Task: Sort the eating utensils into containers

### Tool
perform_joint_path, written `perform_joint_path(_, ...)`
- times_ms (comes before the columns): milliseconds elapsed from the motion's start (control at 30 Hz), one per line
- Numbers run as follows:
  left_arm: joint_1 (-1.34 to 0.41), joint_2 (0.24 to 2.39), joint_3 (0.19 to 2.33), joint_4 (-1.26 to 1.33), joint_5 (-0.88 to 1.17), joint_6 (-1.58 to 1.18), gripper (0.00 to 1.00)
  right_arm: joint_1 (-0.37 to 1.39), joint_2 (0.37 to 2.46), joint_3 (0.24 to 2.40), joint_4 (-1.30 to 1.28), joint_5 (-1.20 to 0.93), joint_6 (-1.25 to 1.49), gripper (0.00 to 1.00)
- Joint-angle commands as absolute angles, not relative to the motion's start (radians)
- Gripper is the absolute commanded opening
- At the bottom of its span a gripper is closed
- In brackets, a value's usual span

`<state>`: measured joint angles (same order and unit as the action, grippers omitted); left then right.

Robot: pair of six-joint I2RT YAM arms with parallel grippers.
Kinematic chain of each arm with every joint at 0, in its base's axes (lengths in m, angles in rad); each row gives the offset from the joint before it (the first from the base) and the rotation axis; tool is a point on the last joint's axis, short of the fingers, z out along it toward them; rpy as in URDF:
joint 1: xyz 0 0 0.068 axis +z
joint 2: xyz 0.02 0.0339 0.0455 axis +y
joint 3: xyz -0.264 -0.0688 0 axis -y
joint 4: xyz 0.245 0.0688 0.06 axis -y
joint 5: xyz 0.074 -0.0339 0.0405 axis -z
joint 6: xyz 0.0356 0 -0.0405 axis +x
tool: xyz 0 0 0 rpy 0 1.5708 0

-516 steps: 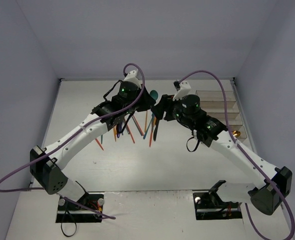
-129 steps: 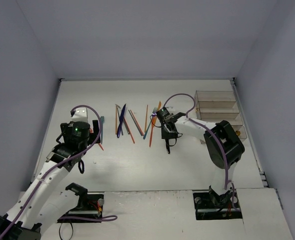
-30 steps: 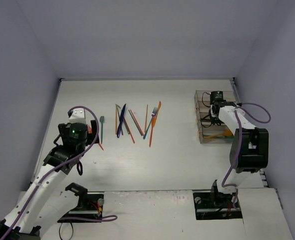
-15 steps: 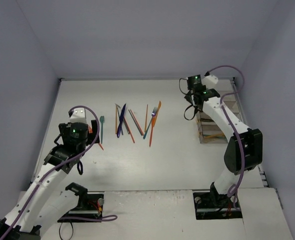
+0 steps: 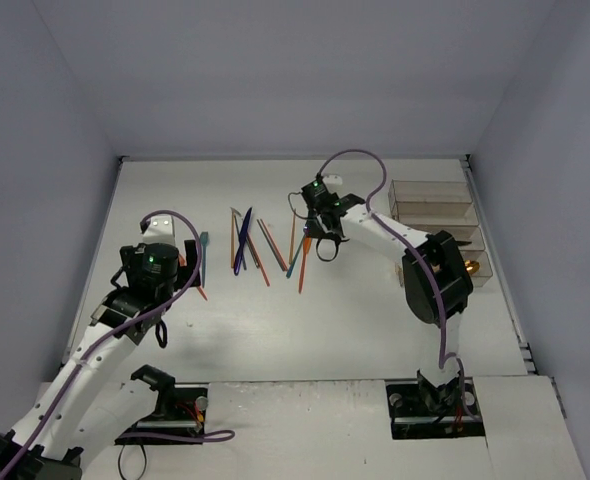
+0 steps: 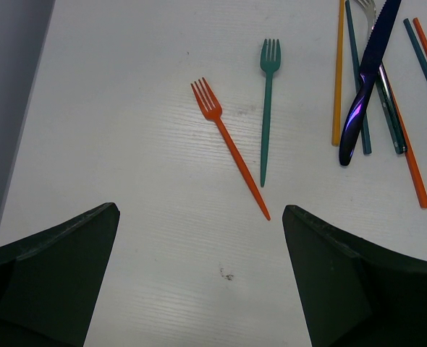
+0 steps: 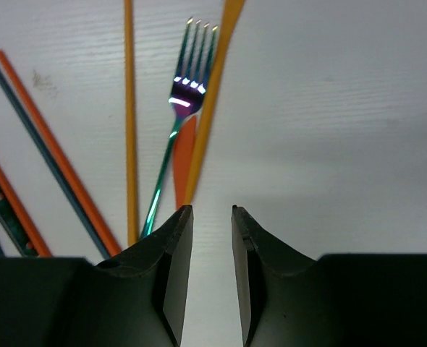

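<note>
The eating utensils (image 5: 265,245) lie fanned out on the white table. My left gripper (image 6: 200,210) hangs open and empty just short of an orange fork (image 6: 228,144) and a teal fork (image 6: 266,108). A navy knife (image 6: 365,79) and chopsticks lie to their right. My right gripper (image 7: 212,210) hovers at the right end of the spread; its jaws stand a narrow gap apart with nothing between them. Just ahead of it are an iridescent fork (image 7: 181,101), an orange knife (image 7: 213,94) and an orange chopstick (image 7: 130,108). The containers (image 5: 432,188) stand at the far right.
A gold spoon (image 5: 472,266) shows at the near right end of the containers. Grey walls close the table on the left, back and right. Purple cables loop off both arms. Both arm bases sit at the near edge.
My right arm has swung left from over the containers to the right end of the utensil spread. The left arm has moved from the middle to the left end of the spread and opened its gripper.
</note>
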<state>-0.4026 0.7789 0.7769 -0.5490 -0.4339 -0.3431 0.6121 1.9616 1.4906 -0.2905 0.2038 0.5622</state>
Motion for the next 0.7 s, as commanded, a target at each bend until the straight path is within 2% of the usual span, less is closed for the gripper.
perform_joint_path(0,-0.396,0.789,0.816,-0.517,-0.435,-0.339,0.95,0.686,1.978,1.484,-0.267,0.251,0.640,0.26)
perform_joint_path(667,-0.396,0.793,0.816,-0.514,-0.431,-0.339,0.96,0.758,2.025,1.382,-0.267,0.314,0.797,0.25)
